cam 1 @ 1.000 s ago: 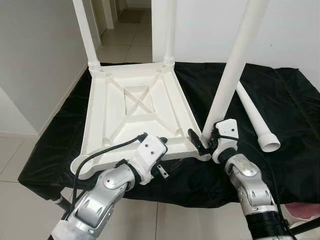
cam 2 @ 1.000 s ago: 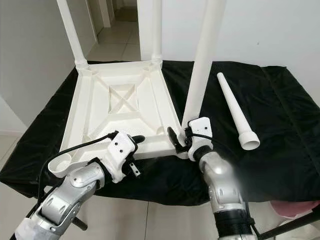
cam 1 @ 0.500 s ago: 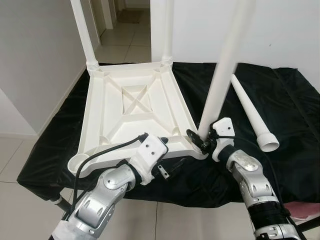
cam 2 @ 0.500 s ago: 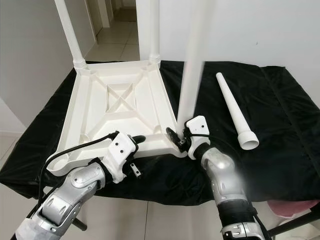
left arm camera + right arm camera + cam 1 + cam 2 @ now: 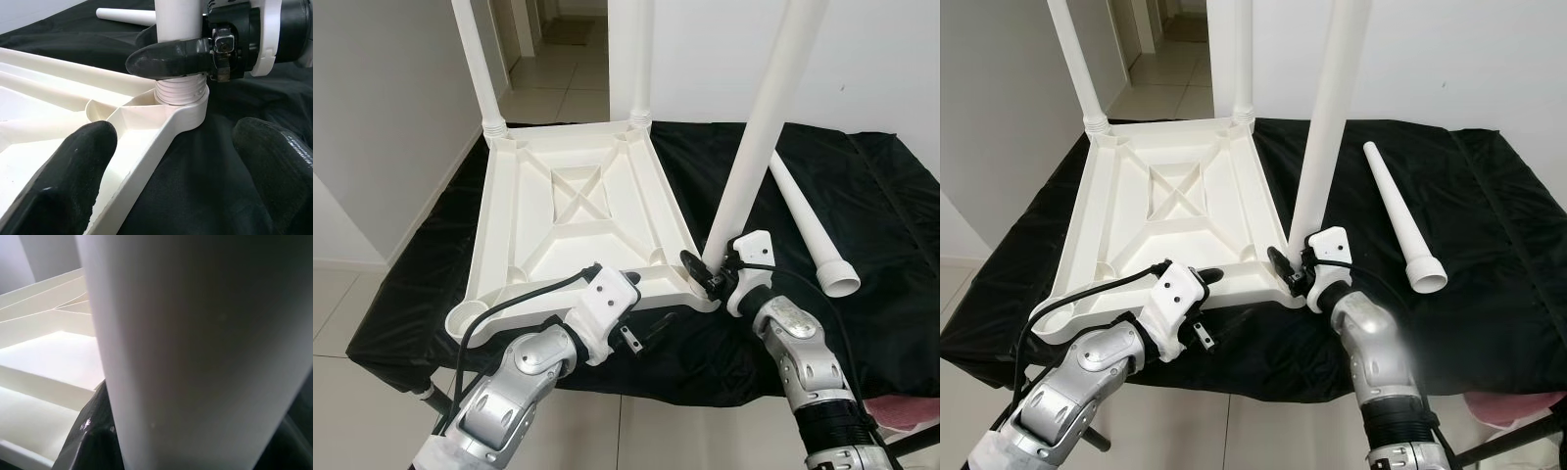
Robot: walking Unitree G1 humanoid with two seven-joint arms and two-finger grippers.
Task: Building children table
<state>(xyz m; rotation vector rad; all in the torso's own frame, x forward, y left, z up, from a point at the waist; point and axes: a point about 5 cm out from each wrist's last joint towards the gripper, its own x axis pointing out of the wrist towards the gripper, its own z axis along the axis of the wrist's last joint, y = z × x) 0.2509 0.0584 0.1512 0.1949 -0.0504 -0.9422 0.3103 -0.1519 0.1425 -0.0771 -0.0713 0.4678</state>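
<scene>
The white plastic tabletop point(image 5: 578, 206) lies upside down on a black cloth. Two white legs point(image 5: 475, 59) point(image 5: 641, 59) stand in its far corners. A third leg point(image 5: 754, 147) stands in the near right corner socket, leaning slightly to the right, with its threaded base point(image 5: 178, 93) at the socket. My right gripper point(image 5: 705, 277) is shut on this leg just above the base. A fourth leg point(image 5: 813, 235) lies loose on the cloth to the right. My left gripper point(image 5: 641, 302) is open and straddles the tabletop's near rim, left of that socket.
The near left corner socket point(image 5: 470, 318) holds no leg. The black cloth point(image 5: 881, 196) covers a low stand, with tiled floor around it and a hallway opening behind. White walls stand to the left and behind. Something pink point(image 5: 901, 416) lies at the lower right.
The held leg has rocked in the socket, first more upright, then back slightly to the right. My left gripper has stayed in place at the near rim.
</scene>
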